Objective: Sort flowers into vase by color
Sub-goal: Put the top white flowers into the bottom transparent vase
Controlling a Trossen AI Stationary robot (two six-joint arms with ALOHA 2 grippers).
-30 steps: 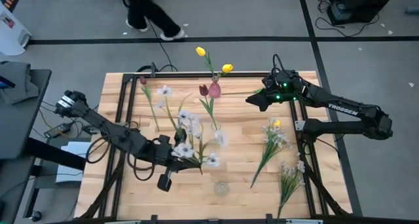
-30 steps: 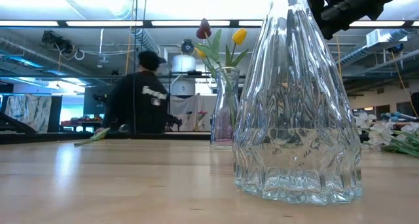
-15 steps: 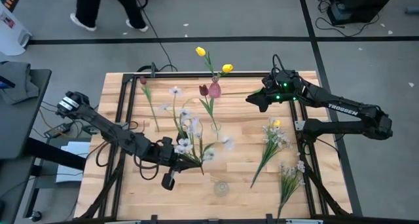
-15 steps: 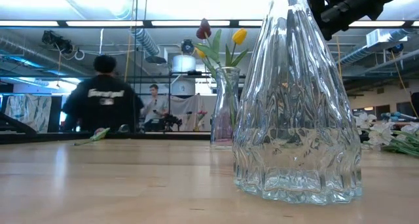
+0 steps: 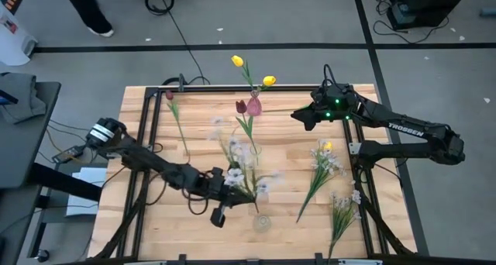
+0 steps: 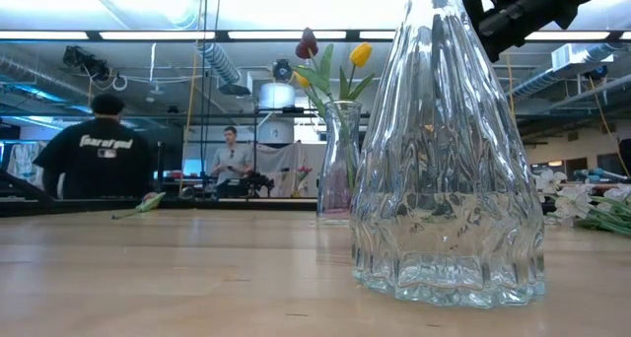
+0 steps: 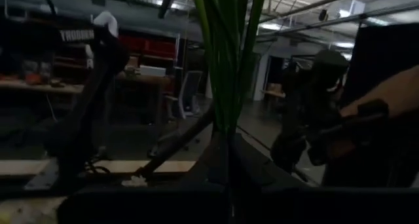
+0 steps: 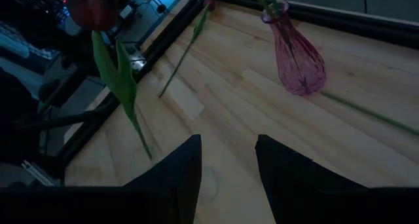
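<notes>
1. White-blossomed green-stemmed flower spray (image 5: 246, 166) stands clamped in the left end effector (image 5: 235, 189), arm stretched high over the wooden tabletop (image 5: 287, 145).
2. Right end effector (image 5: 296, 116) hovers half-open, empty, near the pink glass vase (image 5: 254, 105).

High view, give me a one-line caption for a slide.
Left hand carries a spray of white flowers toward the clear vase; right hand waits near the pink vase.

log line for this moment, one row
left gripper: shut on white flowers, near clear vase | right gripper: open, empty, by pink vase
</notes>
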